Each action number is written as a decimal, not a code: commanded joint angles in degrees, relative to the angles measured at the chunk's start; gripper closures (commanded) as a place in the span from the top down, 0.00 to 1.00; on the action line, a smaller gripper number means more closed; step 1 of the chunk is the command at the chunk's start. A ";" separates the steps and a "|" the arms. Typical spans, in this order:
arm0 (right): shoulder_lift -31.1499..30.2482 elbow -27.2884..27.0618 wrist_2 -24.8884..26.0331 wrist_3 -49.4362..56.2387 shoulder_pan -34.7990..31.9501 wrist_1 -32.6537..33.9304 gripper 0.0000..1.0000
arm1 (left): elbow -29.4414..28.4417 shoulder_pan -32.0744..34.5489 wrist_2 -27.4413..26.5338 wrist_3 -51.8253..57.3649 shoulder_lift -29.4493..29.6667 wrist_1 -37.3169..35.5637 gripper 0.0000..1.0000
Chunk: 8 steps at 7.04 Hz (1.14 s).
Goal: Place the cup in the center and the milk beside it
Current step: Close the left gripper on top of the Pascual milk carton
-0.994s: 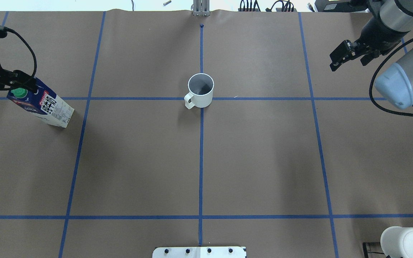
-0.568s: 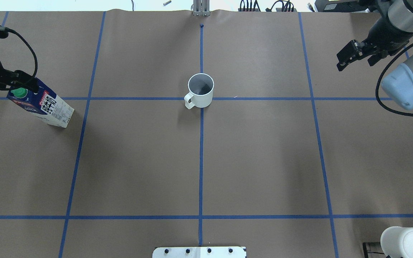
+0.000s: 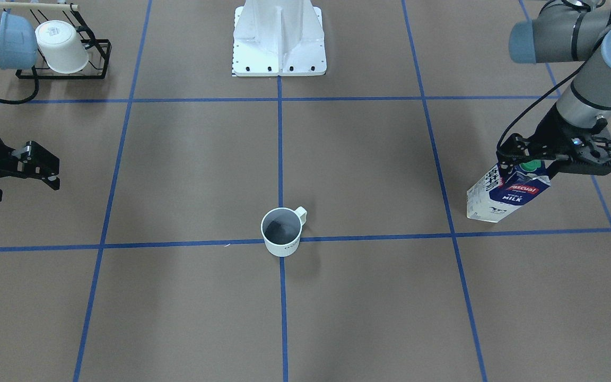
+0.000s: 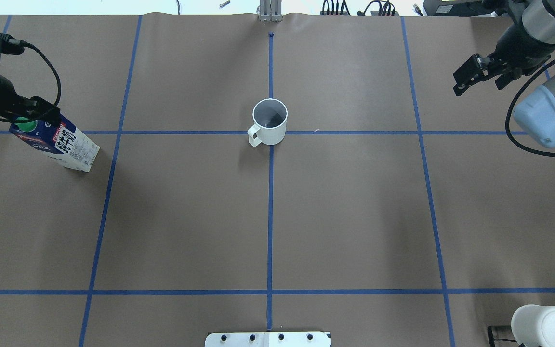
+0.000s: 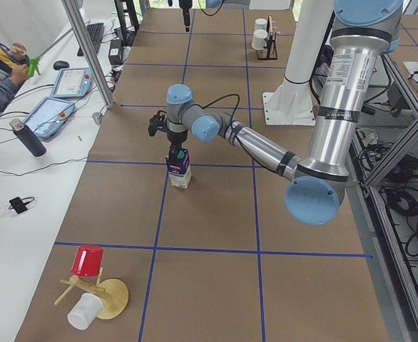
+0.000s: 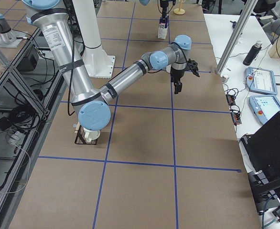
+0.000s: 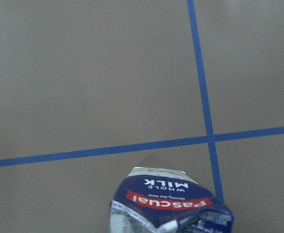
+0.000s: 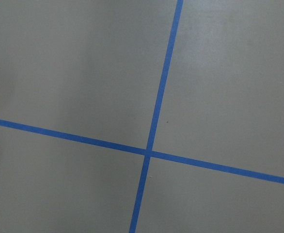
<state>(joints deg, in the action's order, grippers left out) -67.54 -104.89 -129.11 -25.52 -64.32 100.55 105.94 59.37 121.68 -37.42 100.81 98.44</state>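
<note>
The cup (image 4: 270, 121) stands in the middle of the desk (image 4: 354, 217), right where two blue tape lines (image 4: 354, 132) cross. It is white outside and dark inside. Its open side faces up. Its little handle points toward the left edge and a bit toward the robot's edge.

The milk (image 4: 56, 142) stands on its bottom near the left edge of the desk, well apart from the cup. Its bottom sits just on the robot's side of the blue line that runs from left to right. It has a green cap (image 3: 531, 165) on top.

The left hand (image 3: 531, 162) is at the top of the milk, by the green cap. Its fingers sit on both sides of the top. I cannot tell if they squeeze the milk or only sit beside it.

The right hand (image 3: 53, 172) hangs over the desk near the right edge, toward the far right corner. Its two fingers are spread wide and it holds nothing.

A white mug (image 3: 61, 48) lies tipped on a black wire rack (image 3: 93, 58) in the corner by the robot on the right side.
</note>
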 commanded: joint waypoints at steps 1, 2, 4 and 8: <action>0.04 0.13 0.00 -0.06 0.07 0.00 1.00 | -1.69 -0.57 -0.21 0.06 0.27 0.00 0.97; 0.13 0.13 0.00 -0.06 0.07 0.00 1.00 | -2.83 -0.57 -0.13 0.41 0.27 0.00 0.97; 0.13 0.13 -0.09 -0.14 0.07 0.00 1.00 | -3.98 -0.66 0.05 -0.20 2.54 -0.26 0.95; 0.30 0.48 0.00 -0.41 0.42 0.00 1.00 | -3.11 -0.48 7.87 -0.20 2.82 -0.79 0.00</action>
<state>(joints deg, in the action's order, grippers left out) -67.28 -104.60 -129.18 -25.86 -64.06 100.55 102.22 58.78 127.91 -37.56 103.54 97.88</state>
